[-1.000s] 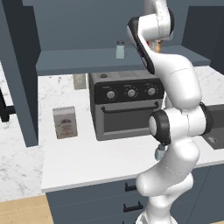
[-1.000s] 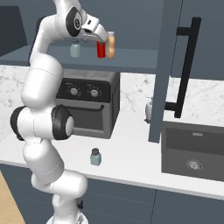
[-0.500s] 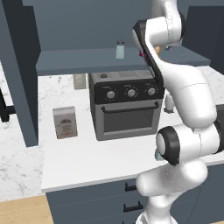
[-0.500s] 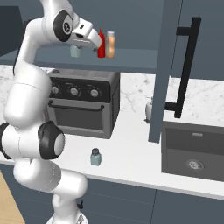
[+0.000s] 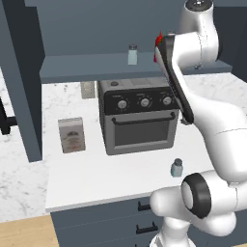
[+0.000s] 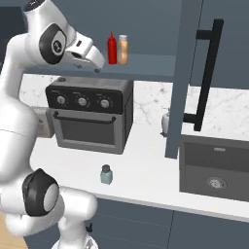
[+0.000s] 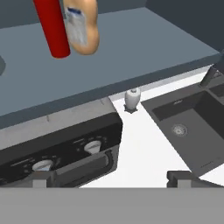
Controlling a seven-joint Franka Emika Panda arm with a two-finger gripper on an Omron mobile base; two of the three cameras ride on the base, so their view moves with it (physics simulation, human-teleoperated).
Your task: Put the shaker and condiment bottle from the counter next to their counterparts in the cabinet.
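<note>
The red condiment bottle stood upright on the cabinet shelf, touching or just beside the orange-amber bottle with its white cap, and it stood there free of the robot. A second earlier the pincer had been right up against that red bottle at the shelf; since then the arm had drawn back out of the cabinet, so that the pincer hung in front of the shelf edge, to the left of the two bottles and above the toaster oven, with its jaws spread wide and nothing between them. That read as the first half of the job being finished: the bottle had been released next to its counterpart. The pale greenish shaker waited further along the shelf, well apart from the bottles. The teal shaker was on the marble worktop, in front of the toaster oven and near the worktop's front edge, untouched. Judging from this, the next step would be to bring the empty pincer down to that shaker and carry it up beside the pale one.
</note>
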